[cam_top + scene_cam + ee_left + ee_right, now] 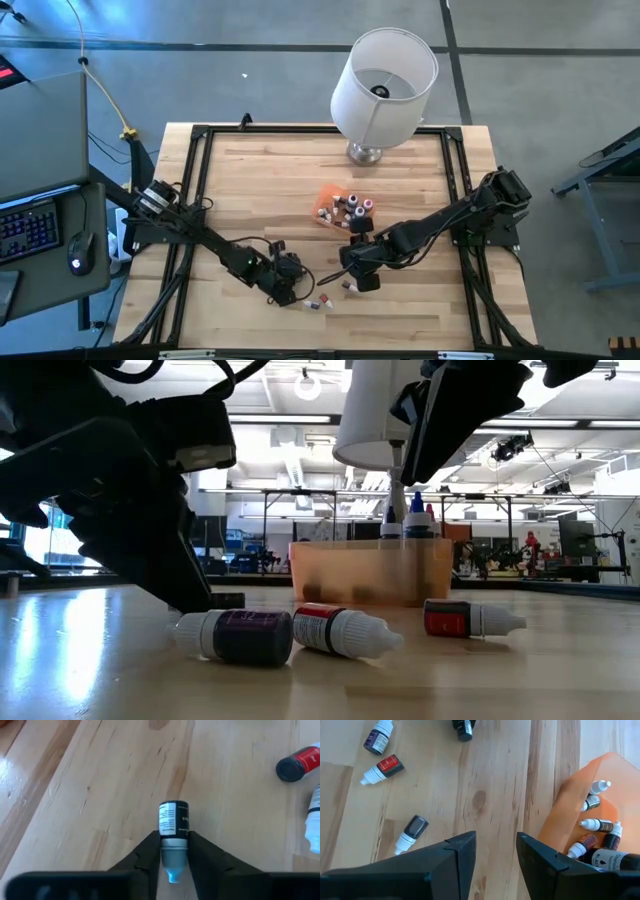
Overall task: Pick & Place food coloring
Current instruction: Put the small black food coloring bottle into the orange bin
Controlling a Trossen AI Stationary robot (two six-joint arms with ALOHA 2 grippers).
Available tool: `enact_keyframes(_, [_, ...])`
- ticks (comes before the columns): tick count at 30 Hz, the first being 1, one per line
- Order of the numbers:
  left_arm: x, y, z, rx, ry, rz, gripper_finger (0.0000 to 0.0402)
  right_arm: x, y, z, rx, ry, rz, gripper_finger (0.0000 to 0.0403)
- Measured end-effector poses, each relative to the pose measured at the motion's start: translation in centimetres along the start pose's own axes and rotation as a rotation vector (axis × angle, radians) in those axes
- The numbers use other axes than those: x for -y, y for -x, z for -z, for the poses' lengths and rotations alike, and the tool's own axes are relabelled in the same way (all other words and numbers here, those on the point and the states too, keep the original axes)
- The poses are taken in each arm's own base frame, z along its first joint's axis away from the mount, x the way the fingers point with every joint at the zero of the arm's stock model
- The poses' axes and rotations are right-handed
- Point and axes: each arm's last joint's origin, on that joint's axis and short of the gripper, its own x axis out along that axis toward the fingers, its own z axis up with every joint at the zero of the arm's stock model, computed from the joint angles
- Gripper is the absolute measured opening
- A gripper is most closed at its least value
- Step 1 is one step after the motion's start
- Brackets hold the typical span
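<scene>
1. Blue-tipped food coloring bottle [173, 832]: dark-labelled body with a grey collar, clamped at the neck between the two fingers of the left tool [173, 851], tip pointing back toward the wrist, just over the bench [100, 795].
2. Left tool, high view [287, 283]: low over the front middle of the bench, close behind the loose bottles.
3. Loose bottles lying on their sides on the bench: a purple-labelled bottle [235, 636] touching or almost touching a red-labelled bottle [340, 630], and a second red-labelled bottle [470, 619] a little apart.
4. Orange tray [570, 815]: translucent, behind the loose bottles toward the bench centre; it holds several bottles [592, 825], some upright with tips above the rim in the low view.
5. Right tool [496, 855]: fingers apart and holding nothing, hovering over bare wood between the tray and the loose bottles; in the high view it [362, 270] sits just beside the left tool.
6. Table lamp [380, 85]: white shade on a metal base, standing at the rear edge of the bench behind the tray, well apart from both tools.
7. Black frame rails [200, 170] run along the bench sides.
</scene>
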Motion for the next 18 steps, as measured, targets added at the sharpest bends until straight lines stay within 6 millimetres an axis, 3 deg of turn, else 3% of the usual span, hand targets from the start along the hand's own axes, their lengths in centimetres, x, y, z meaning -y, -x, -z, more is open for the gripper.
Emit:
enact_keyframes(4, [0.0, 0.2, -0.3, 0.040, 0.015, -0.020, 0.0044, 0.0, 0.0, 0.3, -0.032, -0.001, -0.019, 0.0133])
enact_keyframes(9, [-1.5, 1.0, -1.7, 0.148, 0.044, -0.163, 0.0047, -0.5, 0.1, 0.7, -0.093, -0.073, -0.126, 0.0133])
enact_keyframes(15, [-5.1, 2.0, -6.2, 0.246, 0.151, -0.240, 0.0069, -1.6, -0.1, 1.1, -0.064, -0.096, -0.080, 0.0133])
enact_keyframes(18, [-6.7, 2.2, -9.1, 0.253, 0.095, -0.234, 0.0069, -2.0, -1.0, 2.1, -0.059, -0.172, -0.064, 0.0133])
